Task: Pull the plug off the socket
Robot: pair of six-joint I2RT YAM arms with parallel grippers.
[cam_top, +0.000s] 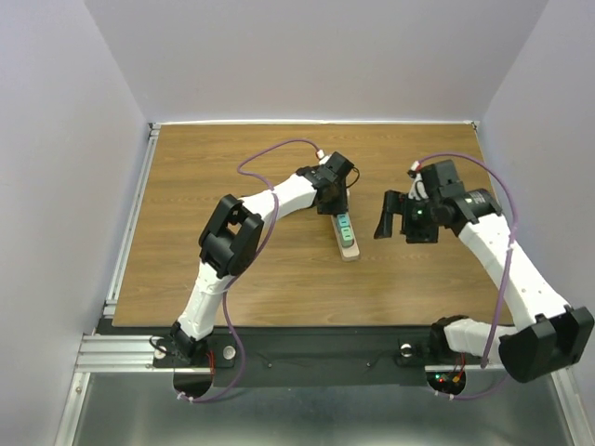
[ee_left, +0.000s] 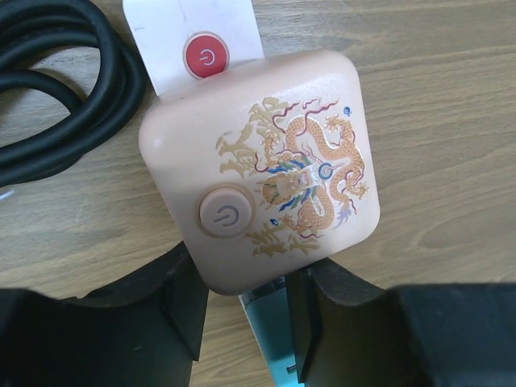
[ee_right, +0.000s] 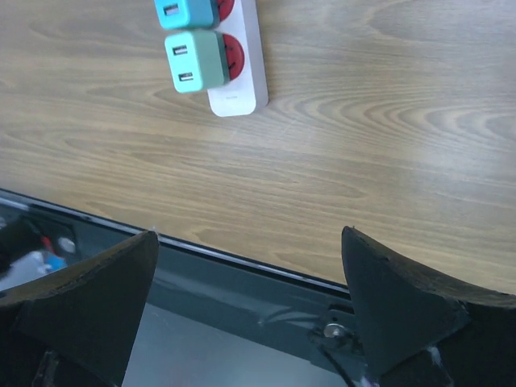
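Observation:
The socket [cam_top: 349,240] is a narrow pale power strip lying lengthwise mid-table. Two teal plugs [ee_right: 195,60] sit in its near red outlets. A beige square plug with a dragon print [ee_left: 266,177] covers its far part, beside the strip's red switch [ee_left: 205,55]. My left gripper [cam_top: 335,190] is down at that beige plug. In the left wrist view [ee_left: 242,322] its jaws stand a narrow gap apart at the plug's near edge, over a teal plug [ee_left: 270,330], with the tips hidden. My right gripper [cam_top: 395,218] is open and empty, to the right of the strip [ee_right: 242,81].
The strip's black cord [ee_left: 56,97] coils on the wood behind the beige plug. The table's near edge and a dark metal rail [ee_right: 242,274] lie nearer to me than my right gripper [ee_right: 250,298]. Pale grey walls close the table on three sides.

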